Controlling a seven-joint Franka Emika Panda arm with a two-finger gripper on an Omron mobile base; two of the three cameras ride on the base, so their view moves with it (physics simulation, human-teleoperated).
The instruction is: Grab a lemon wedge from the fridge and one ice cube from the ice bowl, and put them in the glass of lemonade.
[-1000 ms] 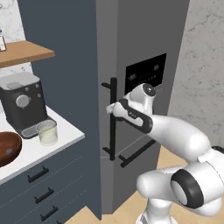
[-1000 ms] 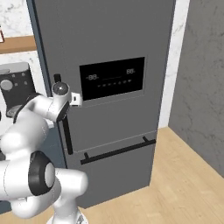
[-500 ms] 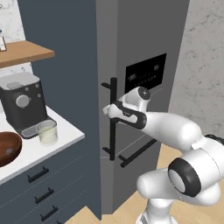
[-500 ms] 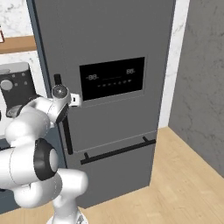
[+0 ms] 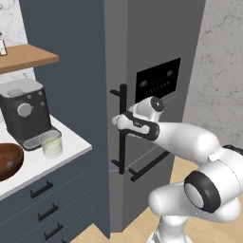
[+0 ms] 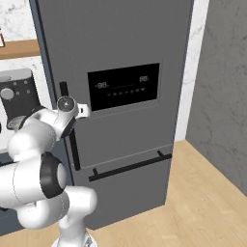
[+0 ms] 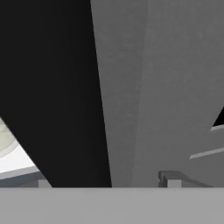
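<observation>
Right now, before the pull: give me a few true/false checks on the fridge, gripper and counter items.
1. The fridge door is shut. True.
2. The gripper is at the fridge's long vertical handle. True.
3. The glass of lemonade stands on the floor. False: it stands on the white counter, in front of the coffee machine.
4. The ice bowl sits to the right of the glass in the left base view. False: it sits to its left.
5. The gripper holds the lemon wedge. False: no wedge is in it.
</observation>
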